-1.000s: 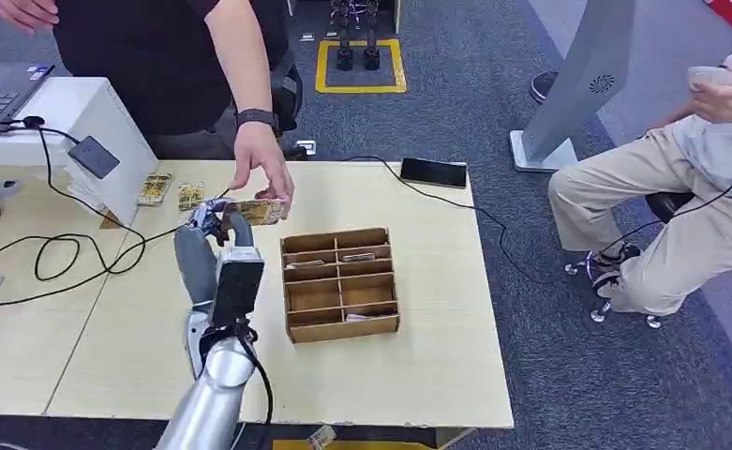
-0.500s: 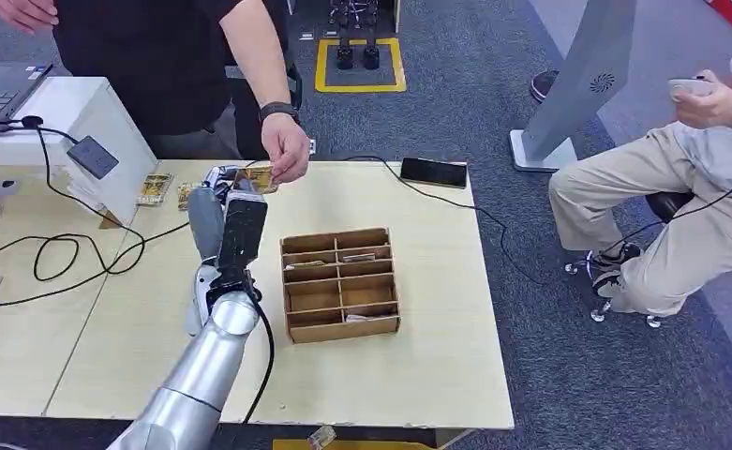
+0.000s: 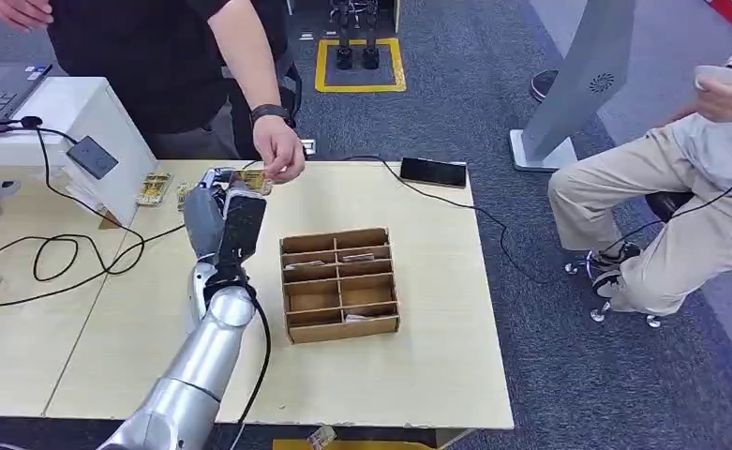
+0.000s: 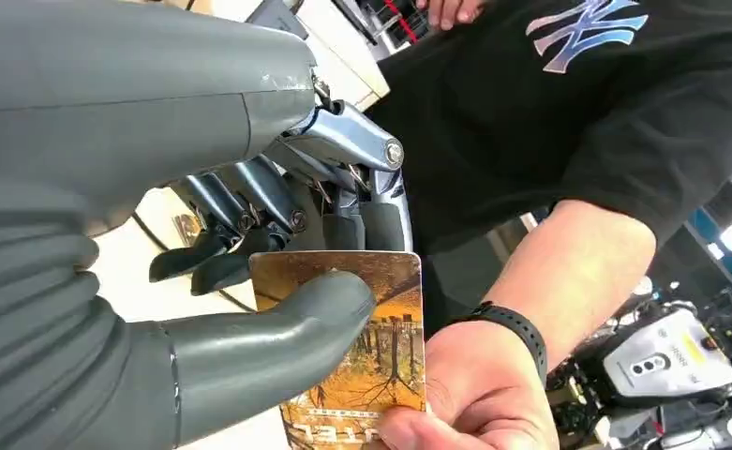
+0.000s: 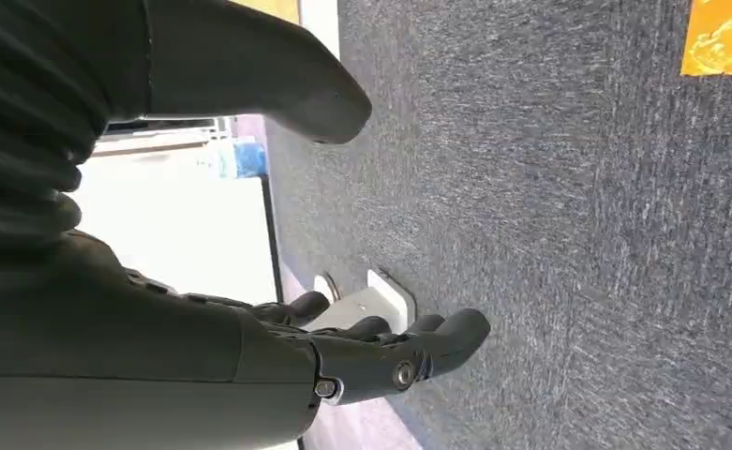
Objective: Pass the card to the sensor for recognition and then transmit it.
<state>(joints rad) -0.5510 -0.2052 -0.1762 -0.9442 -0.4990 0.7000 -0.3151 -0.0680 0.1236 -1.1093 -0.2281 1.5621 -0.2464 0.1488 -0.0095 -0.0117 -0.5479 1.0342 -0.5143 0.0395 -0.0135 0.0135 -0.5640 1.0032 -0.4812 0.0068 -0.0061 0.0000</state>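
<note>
Left hand [image 4: 249,281] up at the far edge of the table, thumb pressed flat on the face of the card [image 4: 362,375] with the darker fingers [image 4: 249,202] behind it, so the card is pinched between them. That card, orange with an autumn-tree print, is also caught at its other end by the person's hand [image 4: 465,394], a dark band on the wrist. Both hold it at once! From the head view the left hand [image 3: 221,211] is raised above the tabletop, the card [image 3: 252,178] just beyond it, meeting the person's hand [image 3: 280,157]. Near them on the table [image 3: 418,375] lie more cards [image 3: 154,187] beside the white box with the dark sensor [image 3: 93,157] on its slanted face. Closer in sits the cardboard divider tray [image 3: 340,281]. Right hand [image 5: 371,347] hangs over grey carpet, fingers loosely apart, holding nothing.
</note>
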